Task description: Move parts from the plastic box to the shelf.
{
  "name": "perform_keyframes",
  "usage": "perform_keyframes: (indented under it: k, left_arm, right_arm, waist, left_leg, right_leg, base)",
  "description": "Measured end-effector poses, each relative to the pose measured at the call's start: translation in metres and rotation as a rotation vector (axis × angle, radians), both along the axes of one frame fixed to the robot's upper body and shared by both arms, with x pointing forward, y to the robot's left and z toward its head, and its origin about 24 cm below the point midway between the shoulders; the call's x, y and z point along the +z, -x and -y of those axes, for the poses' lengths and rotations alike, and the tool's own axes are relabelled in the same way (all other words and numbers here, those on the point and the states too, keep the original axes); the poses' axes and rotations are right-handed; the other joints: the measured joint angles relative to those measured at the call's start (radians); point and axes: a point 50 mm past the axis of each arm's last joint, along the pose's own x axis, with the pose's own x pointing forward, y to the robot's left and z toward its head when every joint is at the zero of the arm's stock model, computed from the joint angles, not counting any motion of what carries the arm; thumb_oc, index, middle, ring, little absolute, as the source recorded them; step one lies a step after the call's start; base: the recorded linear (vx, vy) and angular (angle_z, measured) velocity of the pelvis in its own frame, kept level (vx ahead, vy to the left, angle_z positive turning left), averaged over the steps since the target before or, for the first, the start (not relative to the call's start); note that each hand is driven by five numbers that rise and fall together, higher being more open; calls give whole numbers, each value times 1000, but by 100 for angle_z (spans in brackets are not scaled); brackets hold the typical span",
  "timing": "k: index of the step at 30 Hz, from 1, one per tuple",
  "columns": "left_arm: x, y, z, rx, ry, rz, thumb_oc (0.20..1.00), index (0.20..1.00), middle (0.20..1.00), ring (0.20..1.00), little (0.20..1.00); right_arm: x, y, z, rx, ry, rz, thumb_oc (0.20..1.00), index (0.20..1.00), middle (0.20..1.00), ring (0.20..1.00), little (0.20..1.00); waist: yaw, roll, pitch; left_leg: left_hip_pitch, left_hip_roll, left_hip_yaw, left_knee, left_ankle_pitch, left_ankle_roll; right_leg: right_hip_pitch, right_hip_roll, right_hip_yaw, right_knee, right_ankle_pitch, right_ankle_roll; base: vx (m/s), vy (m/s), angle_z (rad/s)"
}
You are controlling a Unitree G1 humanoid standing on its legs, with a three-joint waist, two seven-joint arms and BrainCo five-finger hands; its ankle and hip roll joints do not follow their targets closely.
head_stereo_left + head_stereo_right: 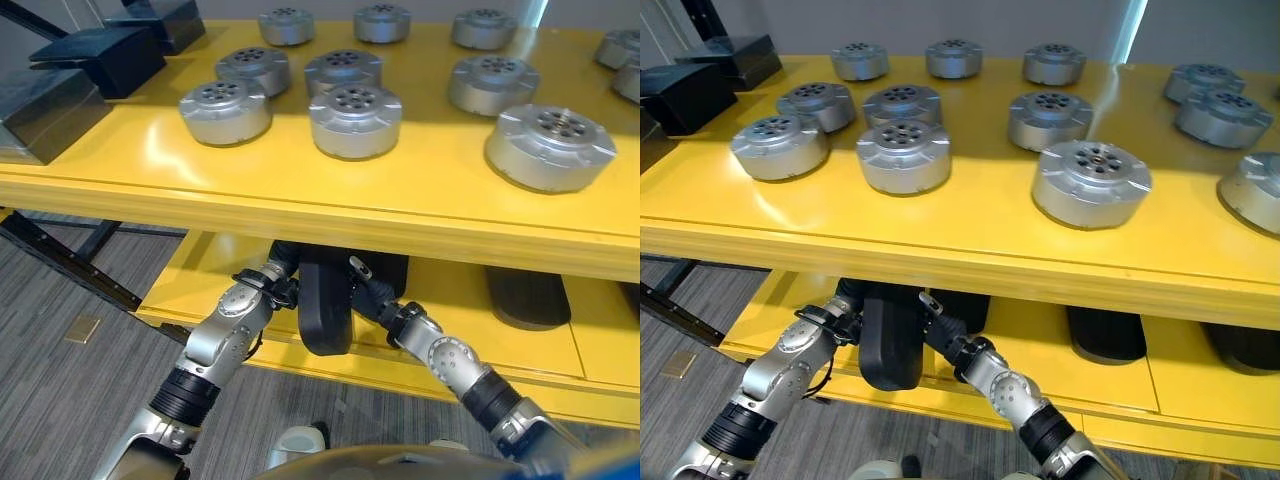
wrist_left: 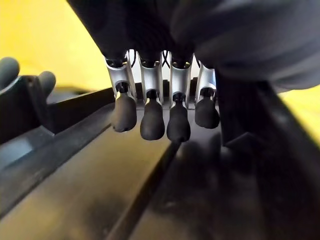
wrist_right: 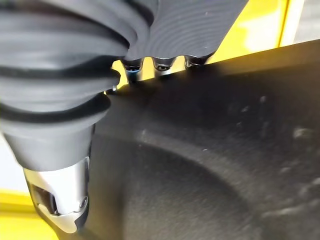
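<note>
Both hands reached under the yellow shelf [image 1: 420, 205] to a black part [image 1: 325, 310] at the front edge of the lower tier. Left hand [image 2: 150, 107] lay against the part's left side, fingers [image 2: 152, 122] curled over its ridged surface, gripping it. Right hand [image 3: 65, 115] pressed the opposite side; its fingers went over the part's edge, so its grip could not be determined. Silver round parts [image 1: 355, 120] stood on top.

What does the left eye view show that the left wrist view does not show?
The left eye view alone shows the top yellow shelf carrying round silver parts, with both arms reaching under it. The left wrist view alone shows the left hand with its fingertips resting on a black surface. Both show the black part on the lower shelf.
</note>
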Motion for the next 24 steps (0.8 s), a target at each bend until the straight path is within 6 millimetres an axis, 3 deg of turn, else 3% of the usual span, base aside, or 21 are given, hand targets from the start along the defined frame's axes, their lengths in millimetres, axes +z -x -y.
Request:
perform_keyframes:
  k: [3, 4, 6, 8, 10, 11, 13, 15, 16, 18, 20, 21, 22, 24]
  left_arm:
    - [0, -1, -2, 37, 9, -11, 200, 200, 200, 200, 200]
    - [-1, 0, 4, 41, 35, -16, 200, 200, 200, 200, 200]
    - [0, 1, 8, 32, 50, -6, 200, 200, 200, 200, 200]
    - [-3, 4, 8, 36, 55, -6, 200, 200, 200, 200, 200]
    - [-6, 7, 10, 30, 57, -7, 200, 200, 200, 200, 200]
    - [-8, 9, 12, 16, 58, -4, 200, 200, 200, 200, 200]
    - [-8, 11, 11, 24, 64, 2, 200, 200, 200, 200, 200]
    - [-4, 9, 12, 21, 68, 18, 200, 200, 200, 200, 200]
    - [0, 7, 14, 22, 76, 26, 200, 200, 200, 200, 200]
    - [3, 4, 16, 27, 99, 35, 200, 200, 200, 200, 200]
    - [6, 1, 18, 42, 134, 49, 200, 200, 200, 200, 200]
    - [7, 0, 17, 57, 147, 55, 200, 200, 200, 200, 200]
    - [8, 0, 14, 66, 143, 59, 200, 200, 200, 200, 200]
    - [8, -1, 9, 74, 127, 63, 200, 200, 200, 200, 200]
  right_arm:
    - [0, 1, -1, 6, -1, 1, 1000, 1000, 1000, 1000, 1000]
    - [-1, 1, 0, 8, 6, 2, 1000, 1000, 1000, 1000, 1000]
    - [0, 1, 3, 4, 15, 14, 1000, 1000, 1000, 1000, 1000]
    - [0, 0, 7, 2, 28, 18, 1000, 1000, 1000, 1000, 1000]
    - [-1, -1, 14, 0, 46, 25, 1000, 1000, 1000, 1000, 1000]
    - [-1, -3, 20, 0, 51, 36, 1000, 1000, 1000, 1000, 1000]
    - [-1, -2, 22, 15, 45, 42, 1000, 1000, 1000, 1000, 1000]
    - [1, -3, 21, 29, 31, 53, 1000, 1000, 1000, 1000, 1000]
    - [4, -6, 20, 29, 28, 63, 1000, 1000, 1000, 1000, 1000]
    - [7, -11, 18, 33, 31, 75, 1000, 1000, 1000, 1000, 1000]
    - [12, -16, 16, 38, 36, 94, 1000, 1000, 1000, 1000, 1000]
    - [15, -18, 16, 38, 39, 101, 1000, 1000, 1000, 1000, 1000]
    - [16, -19, 15, 36, 36, 102, 1000, 1000, 1000, 1000, 1000]
    - [17, -19, 12, 54, 49, 99, 1000, 1000, 1000, 1000, 1000]
  waist:
    - [3, 8, 3]
    - [-7, 15, 3]
    - [-14, 7, -5]
    - [-31, 4, -4]
    - [-53, 12, -4]
    - [-48, 33, 2]
    - [-31, 53, 2]
    - [-23, 58, 5]
    - [-20, 50, 13]
    - [-18, 39, 21]
    - [-33, 64, 9]
    - [-27, 76, 1]
    - [-28, 66, 4]
    - [-24, 26, 29]
  left_leg:
    - [34, 17, 102, -29, -21, 21]
    - [36, 15, 121, -37, -32, 23]
    - [29, 29, 116, -48, -17, 16]
    - [21, 24, 94, -71, 13, 24]
    - [7, 23, 51, -82, 35, 21]
    - [-3, 17, 40, -84, 49, 17]
    - [-7, 21, 38, -78, 48, 11]
    - [-29, 29, 30, -16, 27, -1]
    - [-79, 41, 3, 111, -1, -22]
    - [-113, 55, -8, 227, -21, -24]
    - [-82, 85, -11, 199, -79, -13]
    - [-51, 80, -20, 135, -86, -8]
    - [-35, 70, -15, 120, -63, -20]
    - [-70, 79, -62, 205, -77, -22]
  right_leg:
    - [-35, -1, -152, -5, 80, -12]
    - [-62, 7, -215, 35, 33, 13]
    - [-72, 80, -213, 59, -65, 9]
    - [-40, 161, -176, -19, -137, -8]
    - [-5, 210, -95, -103, -129, -11]
    - [0, 229, -82, -119, -116, -48]
    - [-1, 233, -87, -116, -116, -76]
    - [3, 231, -87, -110, -131, -82]
    - [-1, 214, -78, -84, -150, -84]
    - [14, 192, -68, -60, -163, -101]
    - [19, 213, -65, -38, -183, -116]
    - [-9, 216, -40, 0, -196, -115]
    - [-29, 206, -13, 16, -205, -121]
    - [-32, 190, 24, 4, -193, -150]
  base:
    - [-54, 187, -117]
    - [-64, 117, -74]
    - [-30, 29, -23]
    - [-49, 19, 31]
    - [-67, 18, 65]
    - [-38, 35, 50]
    - [2, 43, 19]
    - [20, 53, 5]
    - [18, 84, 0]
    - [21, 219, -6]
    - [20, 398, -14]
    - [-11, 378, -45]
    - [-26, 394, -51]
    - [4, 393, -47]
